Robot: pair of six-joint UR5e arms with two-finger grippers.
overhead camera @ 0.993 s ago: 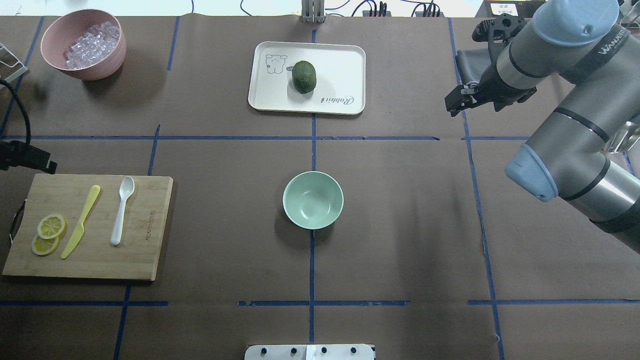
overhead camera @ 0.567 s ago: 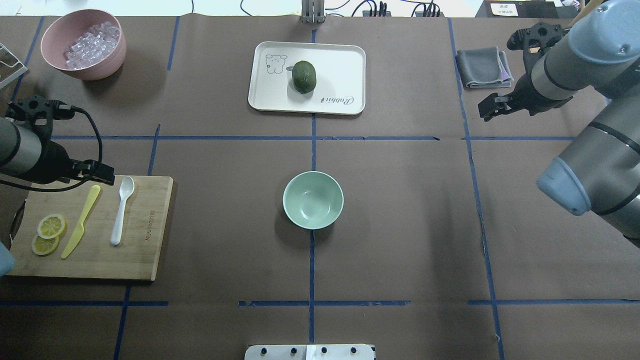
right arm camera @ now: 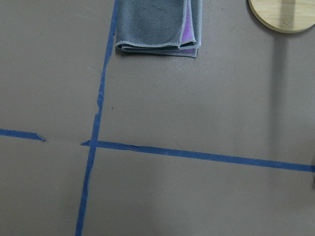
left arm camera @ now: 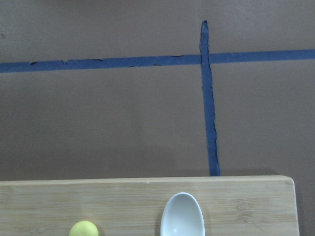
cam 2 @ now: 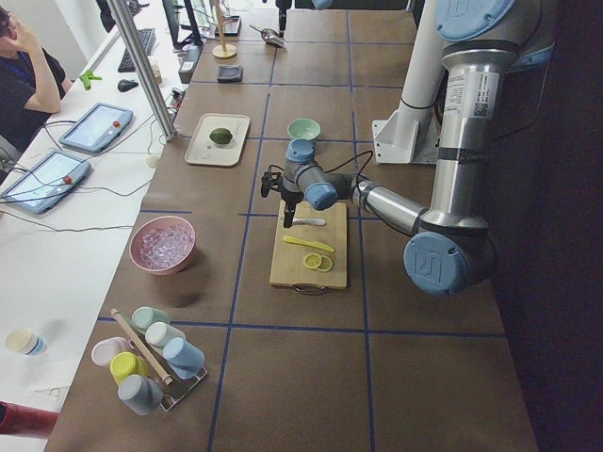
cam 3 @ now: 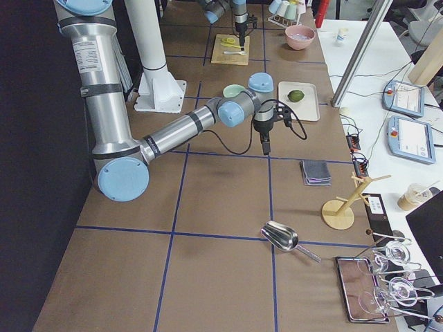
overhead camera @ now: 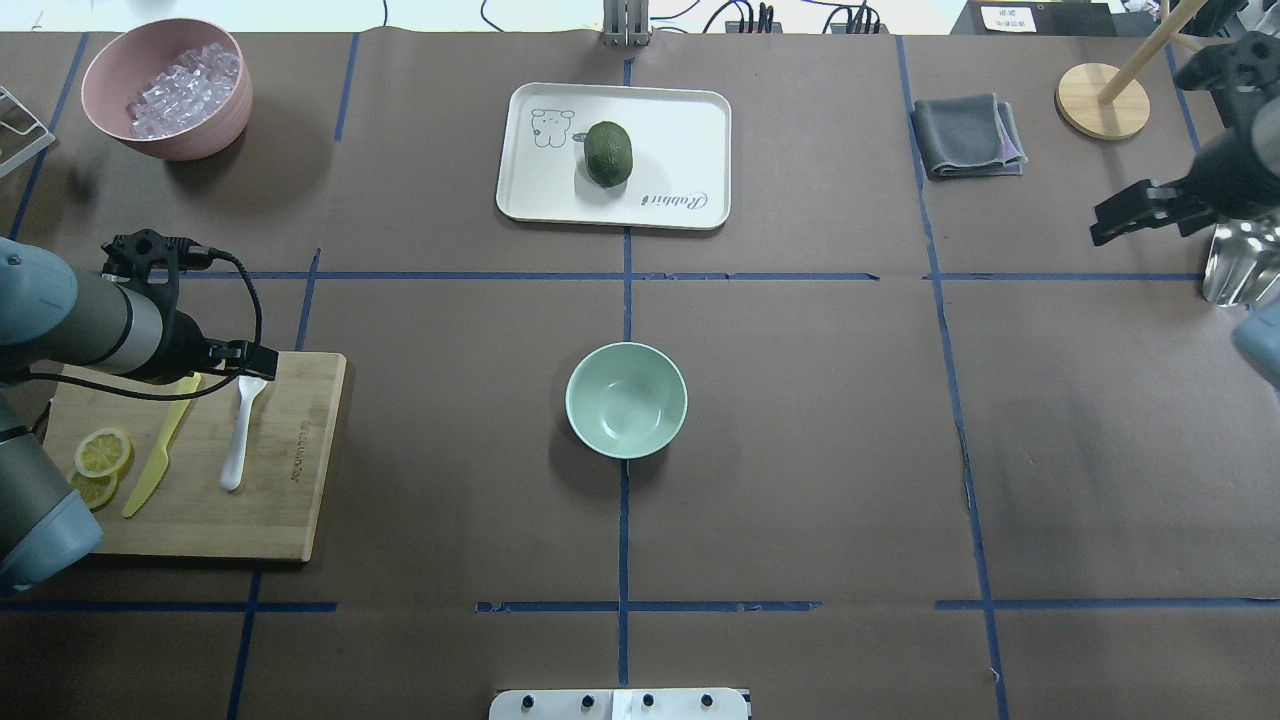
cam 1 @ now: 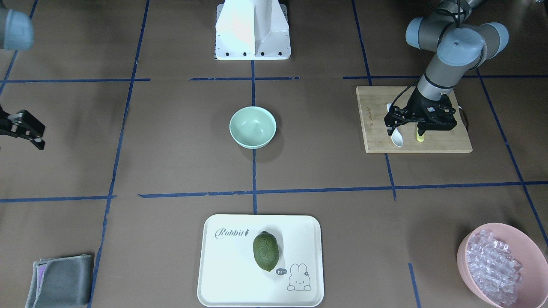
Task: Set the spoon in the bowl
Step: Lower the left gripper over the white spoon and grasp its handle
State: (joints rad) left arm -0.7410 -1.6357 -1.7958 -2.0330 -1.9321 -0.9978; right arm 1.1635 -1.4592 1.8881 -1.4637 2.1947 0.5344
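Observation:
The white spoon (overhead camera: 238,440) lies on the wooden cutting board (overhead camera: 290,500) at the left, scoop pointing away from me. The scoop also shows in the left wrist view (left arm camera: 182,216) and the front view (cam 1: 397,137). My left gripper (overhead camera: 248,357) hovers over the scoop end, looks open and holds nothing. The mint-green bowl (overhead camera: 626,400) stands empty at the table's middle, well to the right of the spoon. My right gripper (overhead camera: 1125,215) hangs at the far right edge, looks open and empty, far from both.
A yellow knife (overhead camera: 150,470) and lemon slices (overhead camera: 100,455) lie beside the spoon on the board. A pink bowl of ice pieces (overhead camera: 165,85) is back left, a white tray (overhead camera: 690,120) with a green fruit back centre, a grey cloth (overhead camera: 965,135) and wooden stand (overhead camera: 1100,100) back right.
My left arm has come in from the left edge to over the spoon's scoop end. My right arm has drawn back to the right edge, uncovering the cloth and stand.

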